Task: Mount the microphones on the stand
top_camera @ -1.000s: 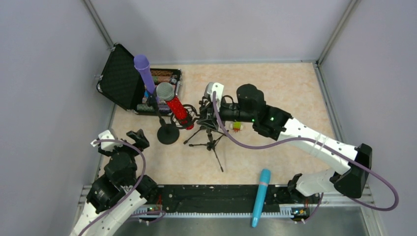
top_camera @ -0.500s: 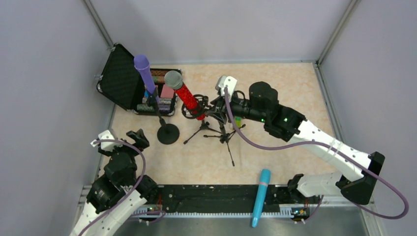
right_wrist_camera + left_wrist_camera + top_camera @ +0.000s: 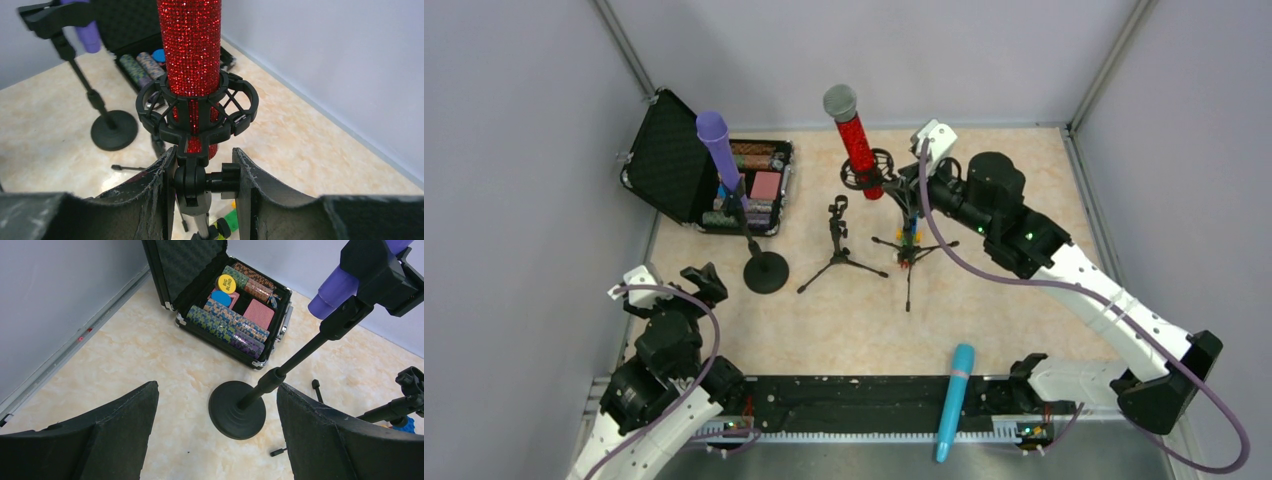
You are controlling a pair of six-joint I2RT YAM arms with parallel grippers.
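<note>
Red glitter microphone (image 3: 858, 150) stands in the cradle of its tripod stand (image 3: 908, 240) near the table (image 3: 1024, 170) far edge, right claw (image 3: 202, 170) nipped on the stand's neck, while left claw (image 3: 215, 390) gapes empty at the near-left corner.

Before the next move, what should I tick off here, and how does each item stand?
1. Red microphone seated in the ring mount: ok.
2. Right gripper shut on that tripod below the mount: ok.
3. Held tripod's feet planted on the table: cannot tell.
4. Purple microphone clipped to round-base stand: ok.
5. Blue microphone attached: not ok; it lies at the near edge, small tripod empty.
6. Left gripper open, holding nothing: ok.
</note>
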